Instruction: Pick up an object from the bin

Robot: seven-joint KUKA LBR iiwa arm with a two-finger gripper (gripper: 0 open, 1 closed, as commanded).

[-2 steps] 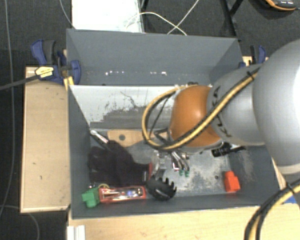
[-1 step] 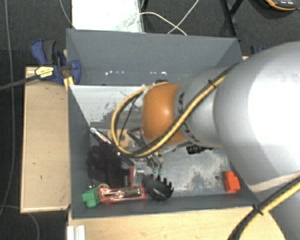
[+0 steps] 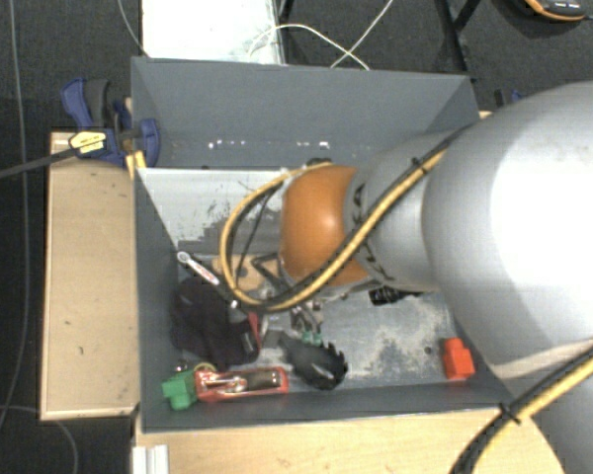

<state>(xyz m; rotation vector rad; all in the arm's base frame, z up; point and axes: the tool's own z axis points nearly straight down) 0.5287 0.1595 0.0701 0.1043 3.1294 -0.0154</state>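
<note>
My gripper (image 3: 295, 314) hangs low in the bin's left half, mostly hidden under the arm's orange cover. Just below it lies a black brush-like thing (image 3: 316, 363) with a dark green top. To its left sits a black crumpled piece (image 3: 200, 326) with a small red bit (image 3: 251, 336) at its right edge. A slim white and red pen-like stick (image 3: 199, 269) lies behind that piece. Along the front wall rests a red flat tool (image 3: 245, 382) with a green block (image 3: 179, 391) at its left end.
An orange block (image 3: 458, 358) stands near the front right corner, close beside the arm. The big grey arm and its yellow cables cover the bin's right and middle. Bare floor shows between the black brush-like thing and the orange block.
</note>
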